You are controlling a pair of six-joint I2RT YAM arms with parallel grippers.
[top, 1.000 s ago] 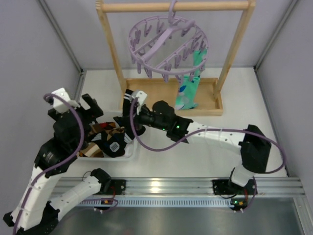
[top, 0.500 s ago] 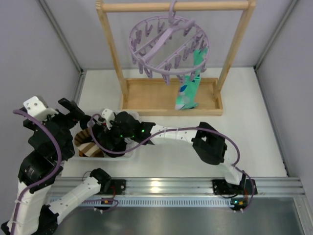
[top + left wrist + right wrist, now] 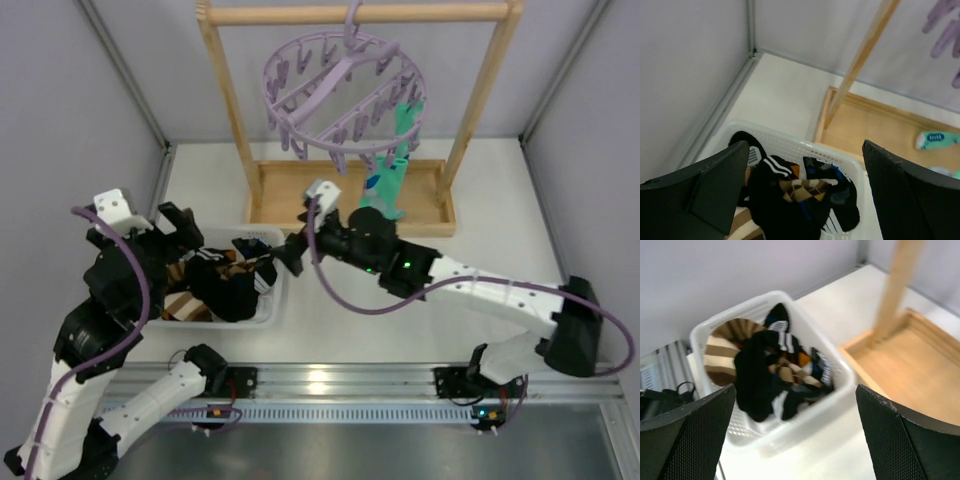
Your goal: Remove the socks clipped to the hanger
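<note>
One mint sock (image 3: pixel 388 178) left to unclip.
Hangs lengthwise down off the right rim of the hanger (image 3: pixel 300 75), beyond and right of the nearer right gripper (image 3: pixel 292 252); that and the left gripper (image 3: pixel 180 228) gaping empty by the basket (image 3: pixel 272 300).

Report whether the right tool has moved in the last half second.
Yes. The right tool has pulled rightward, from over the middle of the basket to its right edge, nearer the wooden rack base.
</note>
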